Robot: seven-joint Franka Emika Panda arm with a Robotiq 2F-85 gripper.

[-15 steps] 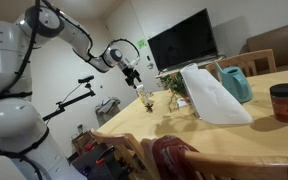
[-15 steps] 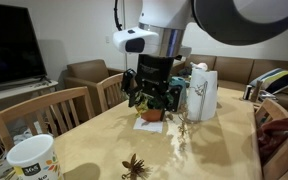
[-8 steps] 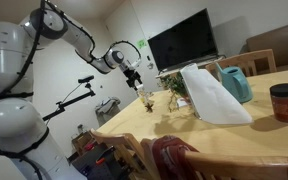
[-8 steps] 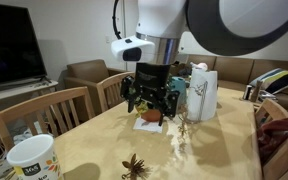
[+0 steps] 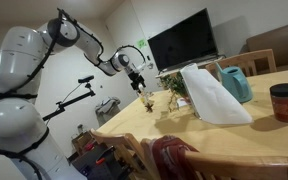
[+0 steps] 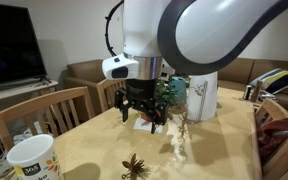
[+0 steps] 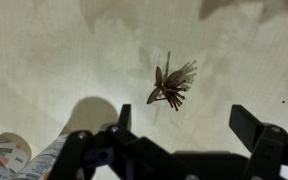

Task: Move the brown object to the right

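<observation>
The brown object [image 7: 169, 85] is a small dark-brown spiky dried thing lying on the pale table. It sits in the middle of the wrist view, just beyond the fingertips. It also shows in an exterior view [image 6: 134, 163] near the table's front edge. My gripper [image 7: 184, 125] is open and empty, with both fingers spread wide. It hovers above the table in both exterior views [image 6: 144, 112] [image 5: 140, 84], apart from the brown object.
A white tub [image 6: 31, 160] [image 7: 4, 160] stands at the table corner. A white paper pack [image 6: 202, 92] [image 5: 212, 95], a teal jug [image 5: 236, 82], a red-brown jar [image 5: 285, 102] and a potted plant [image 6: 172, 92] stand on the table. Wooden chairs [image 6: 44, 112] line the edge.
The arm has lowered the gripper a little, with hardly any shift sideways. The gripper stays open. The brown object has not moved.
</observation>
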